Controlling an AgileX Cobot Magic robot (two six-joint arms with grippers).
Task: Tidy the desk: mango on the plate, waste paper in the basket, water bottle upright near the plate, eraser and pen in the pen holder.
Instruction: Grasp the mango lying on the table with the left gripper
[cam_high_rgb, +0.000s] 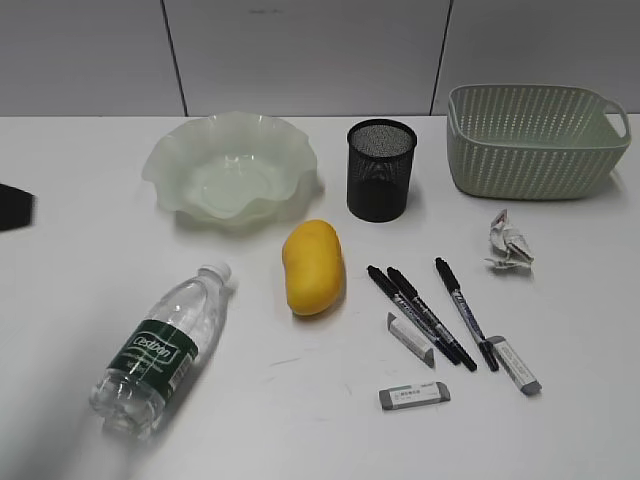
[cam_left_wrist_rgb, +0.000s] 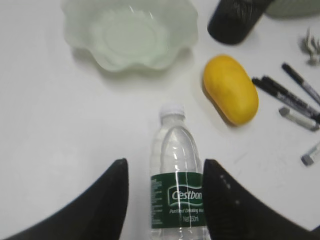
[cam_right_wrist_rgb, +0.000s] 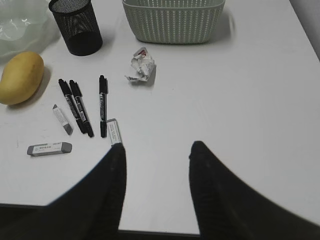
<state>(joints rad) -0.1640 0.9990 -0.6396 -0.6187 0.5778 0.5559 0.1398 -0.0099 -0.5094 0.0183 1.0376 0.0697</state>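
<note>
The water bottle (cam_high_rgb: 165, 348) lies on its side on the desk (cam_high_rgb: 80, 280), cap toward the plate (cam_high_rgb: 170, 160). The mango (cam_high_rgb: 313, 266) lies between the bottle and three black pens (cam_high_rgb: 420, 315). Three grey erasers (cam_high_rgb: 414, 396) lie by the pens. The waste paper (cam_high_rgb: 508, 243) lies in front of the basket (cam_high_rgb: 535, 140). The pen holder (cam_high_rgb: 380, 170) stands upright. My left gripper (cam_left_wrist_rgb: 166, 161) is open, and the bottle (cam_left_wrist_rgb: 177, 190) shows between its fingers. My right gripper (cam_right_wrist_rgb: 158, 145) is open and empty over bare desk, right of the pens (cam_right_wrist_rgb: 80, 107).
A dark part of my left arm (cam_high_rgb: 15, 207) shows at the exterior view's left edge, apart from the bottle. The desk's front edge (cam_right_wrist_rgb: 160, 231) runs just under my right gripper. A grey wall stands behind the desk.
</note>
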